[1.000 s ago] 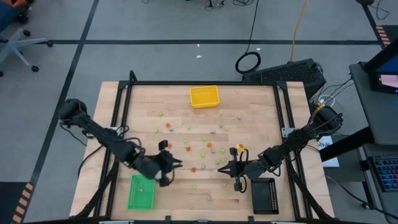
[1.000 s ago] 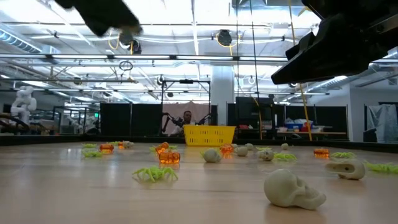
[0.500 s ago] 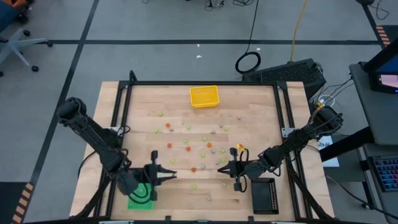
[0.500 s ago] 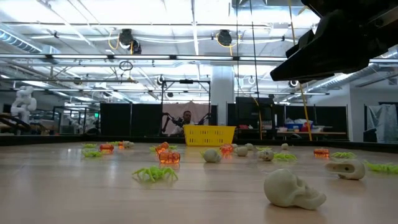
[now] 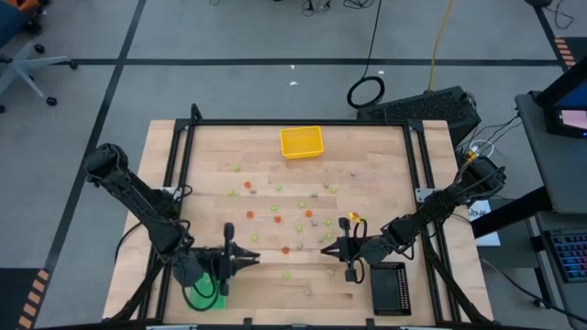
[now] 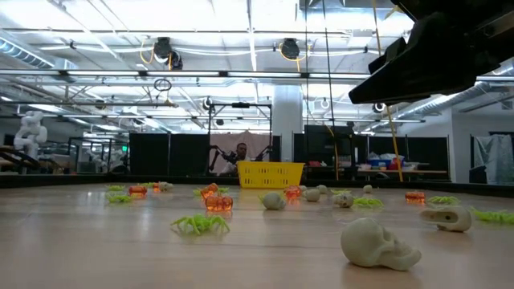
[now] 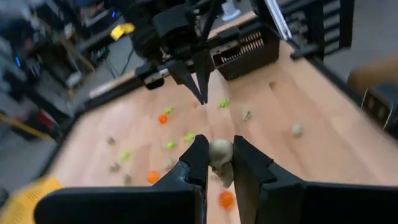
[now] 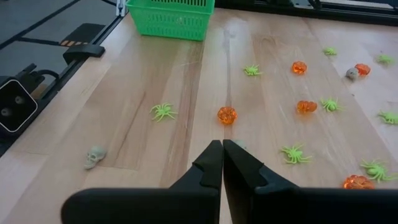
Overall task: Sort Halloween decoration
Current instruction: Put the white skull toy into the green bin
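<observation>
Seemingly unlabelled: left gripper [image 7: 217, 163] grips pale skull [image 7: 220, 153].

Overhead, table-level, two wrist views — shared table [image 5: 385, 156]

1. Left gripper [image 5: 246, 261] has moved from the table's middle-left toward the near left, its fingers now right of the green tray [image 5: 195, 299].
2. Left arm has gone from the low view's upper left.
3. Between its fingers: a pale skull piece [image 7: 220, 151].
</observation>
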{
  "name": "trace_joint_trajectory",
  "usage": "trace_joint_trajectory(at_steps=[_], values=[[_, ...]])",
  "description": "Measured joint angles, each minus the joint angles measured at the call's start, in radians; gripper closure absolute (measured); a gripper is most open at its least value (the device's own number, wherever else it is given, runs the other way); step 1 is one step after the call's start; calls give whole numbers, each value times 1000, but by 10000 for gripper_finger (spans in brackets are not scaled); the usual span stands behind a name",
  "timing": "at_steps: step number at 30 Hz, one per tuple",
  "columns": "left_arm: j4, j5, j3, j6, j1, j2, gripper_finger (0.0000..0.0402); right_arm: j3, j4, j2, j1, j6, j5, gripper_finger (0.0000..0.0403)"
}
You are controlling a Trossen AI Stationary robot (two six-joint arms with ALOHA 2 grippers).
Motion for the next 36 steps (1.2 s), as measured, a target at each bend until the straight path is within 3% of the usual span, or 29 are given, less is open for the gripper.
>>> trace_joint_trajectory(at_steps=[11,18,26,31,36], values=[[-6,1,0,562,3,0,366,0,2,0,-3,2,2,401],[-8,0,0,758,3,0,366,0,2,0,-3,3,2,401],[-3,-1,0,724,3,0,365,0,2,0,-3,3,6,401],[31,-2,0,569,3,0,365,0,2,0,-3,4,6,401],[60,-17,1,274,1,0,365,0,2,0,-3,4,6,401]])
